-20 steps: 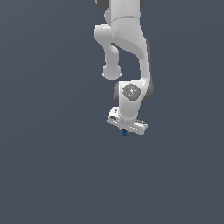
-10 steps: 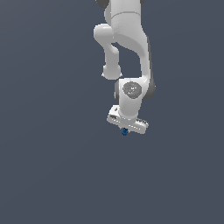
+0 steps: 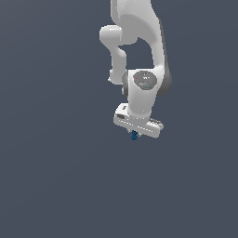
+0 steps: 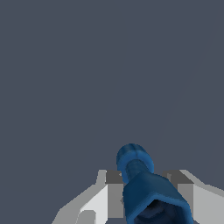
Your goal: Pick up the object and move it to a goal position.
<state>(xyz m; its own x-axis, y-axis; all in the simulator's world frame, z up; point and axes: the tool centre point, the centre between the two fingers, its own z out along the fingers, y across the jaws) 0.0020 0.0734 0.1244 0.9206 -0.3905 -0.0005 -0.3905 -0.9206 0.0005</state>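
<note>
The object is a small dark-blue bolt-like peg (image 3: 134,135) that pokes out below my white gripper (image 3: 135,135) in the exterior view. In the wrist view the peg (image 4: 144,186) fills the space between my two grey fingers (image 4: 114,192), wider end toward the camera, ridged shaft pointing away. The gripper is shut on the peg and holds it above the flat grey floor (image 3: 56,186). The fingertips are hidden behind the hand in the exterior view.
The white arm (image 3: 139,46) comes down from the upper edge of the exterior view. Plain dark grey ground lies all around. No goal marker shows in either view.
The arm with the peg has shifted very slightly upward and toward the exterior view's right. The grip on the peg is unchanged.
</note>
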